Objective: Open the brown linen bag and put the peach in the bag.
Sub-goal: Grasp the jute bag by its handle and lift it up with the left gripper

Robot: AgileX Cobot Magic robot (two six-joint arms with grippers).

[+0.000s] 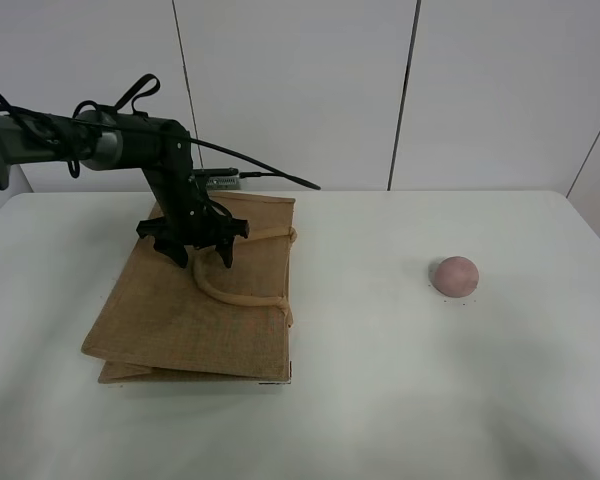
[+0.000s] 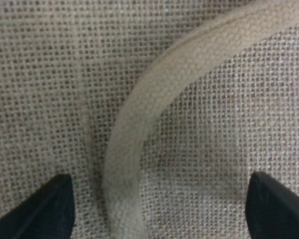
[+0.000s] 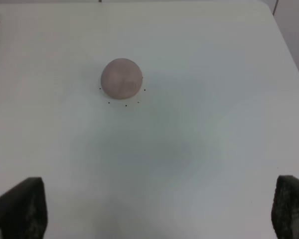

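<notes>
Table (image 1: 380,410): white, and it held both things of the task.
Bag (image 1: 170,320): it lay flat and closed at about 9 o'clock from the middle of the table, taking the far wall as 12 o'clock. Its near edge was the closest thing to the high camera.
Bag's feel: coarse woven cloth, probably light and limp. It would sag and fold if pushed, not slide as one piece.
Peach (image 1: 455,275): it sat alone at about 3 o'clock, well apart from the bag and free on all sides.
Peach's feel: round and smooth, so it could roll away. It is likely easy to bruise, so a gentle hold across its widest part seems best.
Right claw (image 3: 155,211): released, fingers spread wide with nothing between them. It hung above the table with the peach ahead of it.
Handle (image 1: 230,295): a pale, soft loop lying on top of the bag.
Left claw (image 1: 201,258): released, low over the bag, one finger (image 2: 45,209) on each side of the handle and not yet closed on it.
Where to hold: the handle looks the best place, because lifting it should pull the mouth open.
Wall: plain pale panels at 12 o'clock.
</notes>
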